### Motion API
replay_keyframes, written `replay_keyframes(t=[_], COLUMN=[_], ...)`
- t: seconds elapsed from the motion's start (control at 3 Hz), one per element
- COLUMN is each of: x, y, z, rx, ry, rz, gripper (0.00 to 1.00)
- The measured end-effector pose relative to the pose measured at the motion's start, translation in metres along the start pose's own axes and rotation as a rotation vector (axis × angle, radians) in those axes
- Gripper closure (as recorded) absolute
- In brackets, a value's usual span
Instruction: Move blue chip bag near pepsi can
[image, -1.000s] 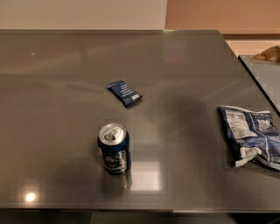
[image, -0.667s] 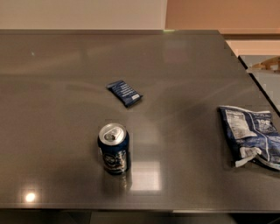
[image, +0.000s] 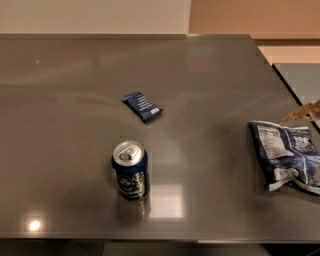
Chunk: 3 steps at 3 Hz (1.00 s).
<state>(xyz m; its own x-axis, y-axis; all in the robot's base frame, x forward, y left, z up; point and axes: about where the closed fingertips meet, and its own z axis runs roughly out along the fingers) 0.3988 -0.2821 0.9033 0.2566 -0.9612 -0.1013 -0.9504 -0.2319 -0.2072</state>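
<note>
The blue chip bag (image: 287, 156) lies crumpled at the right edge of the grey table (image: 210, 90), its white nutrition label facing up; part of it is cut off by the frame. The pepsi can (image: 130, 170) stands upright at the front centre-left, well left of the bag. Only a pale tan tip of my gripper (image: 305, 112) shows at the right edge, just above the bag's far corner. The remainder of it is out of view.
A small flat dark blue packet (image: 142, 106) lies at the table's middle, behind the can. The table's right edge runs diagonally close by the bag, with another grey surface (image: 300, 75) beyond it. A wall stands behind the table.
The tan gripper tip has moved down along the right edge, from beyond the table to just above the chip bag. The bag, the can and the packet have not moved.
</note>
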Motion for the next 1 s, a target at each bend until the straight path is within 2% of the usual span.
replay_keyframes(t=[0.33, 0.67, 1.0], x=[-0.0201, -0.0222, -0.023], y=[-0.0184, -0.0214, -0.0221], z=[-0.0221, -0.0269, -0.0289], rx=[0.059, 0.072, 0.079], ry=[-0.025, -0.024, -0.021], rz=[0.0, -0.001, -0.002], gripper=[0.51, 0.52, 0.29])
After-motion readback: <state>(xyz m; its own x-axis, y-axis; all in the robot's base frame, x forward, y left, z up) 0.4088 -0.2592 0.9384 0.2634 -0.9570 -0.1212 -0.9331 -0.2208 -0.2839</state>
